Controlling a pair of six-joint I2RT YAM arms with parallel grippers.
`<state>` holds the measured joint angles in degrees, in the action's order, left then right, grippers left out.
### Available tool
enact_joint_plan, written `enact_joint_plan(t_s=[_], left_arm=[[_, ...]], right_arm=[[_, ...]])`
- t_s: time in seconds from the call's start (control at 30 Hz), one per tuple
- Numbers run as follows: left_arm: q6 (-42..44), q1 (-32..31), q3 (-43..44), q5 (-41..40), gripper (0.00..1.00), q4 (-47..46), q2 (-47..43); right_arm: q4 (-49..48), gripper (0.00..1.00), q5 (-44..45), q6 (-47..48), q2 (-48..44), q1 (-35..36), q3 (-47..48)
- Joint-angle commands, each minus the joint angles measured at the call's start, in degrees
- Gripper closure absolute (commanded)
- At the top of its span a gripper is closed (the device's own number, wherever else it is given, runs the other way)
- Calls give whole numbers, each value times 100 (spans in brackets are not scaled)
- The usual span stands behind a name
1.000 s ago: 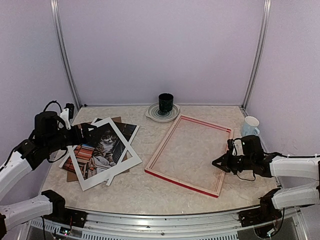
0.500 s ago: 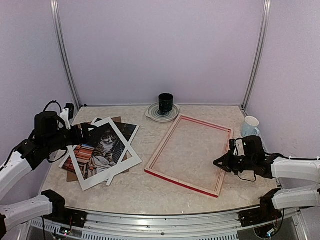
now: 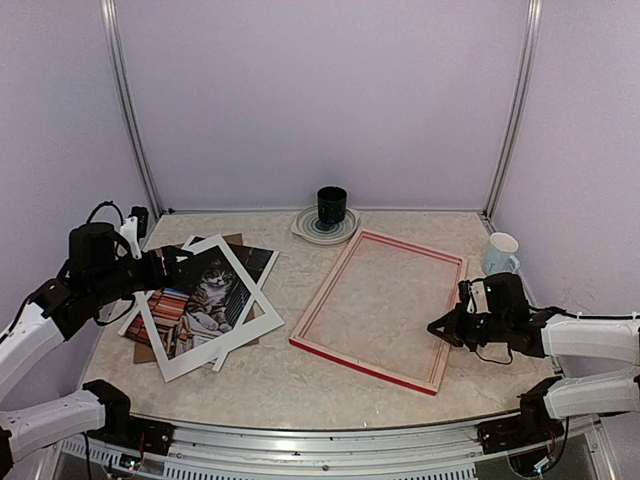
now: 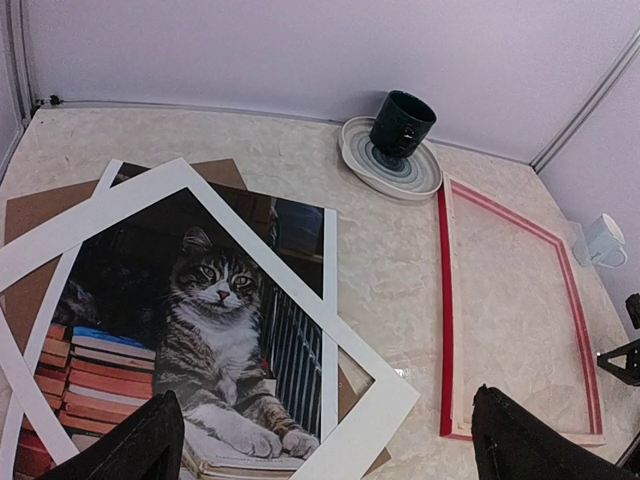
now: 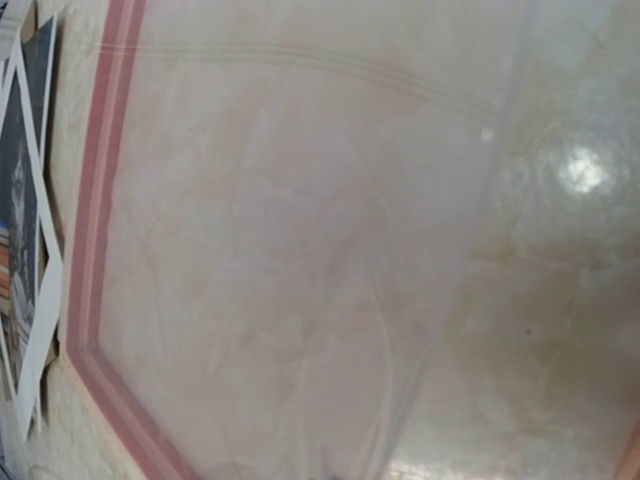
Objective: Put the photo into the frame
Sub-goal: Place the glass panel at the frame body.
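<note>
Red rectangular picture frame [image 3: 380,308] is lying empty; the cat-and-books paper print [image 3: 207,292] is sitting left of it under a white window mat [image 3: 262,322], nothing inserted yet. Left hand [image 3: 172,260] is hovering wide above the print; right hand [image 3: 437,327], pinched shut, is waiting at the frame's right rail.

Pale bare wood shows on the back of the frame [image 3: 363,366], with a glossy red edge along its lower side. The photo [image 4: 215,300] is smooth paper with a faint sheen. Over it, the white mat [image 4: 250,238] looks like matt card. Far left, plain brown cardboard [image 4: 45,205], dull. Up top, the dark mug [image 4: 402,122] and plate [image 4: 390,175] are glazed and shiny. The marbled table [image 4: 380,260] is smooth, satin.
</note>
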<state>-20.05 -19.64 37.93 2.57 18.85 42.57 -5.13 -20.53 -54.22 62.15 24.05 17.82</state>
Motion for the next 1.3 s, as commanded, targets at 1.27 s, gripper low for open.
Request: enact_joint_plan(t_s=[1.27], left_arm=[[54, 36, -67, 18, 1, -123, -65]], right_arm=[[477, 100, 26, 260, -336, -153, -113]])
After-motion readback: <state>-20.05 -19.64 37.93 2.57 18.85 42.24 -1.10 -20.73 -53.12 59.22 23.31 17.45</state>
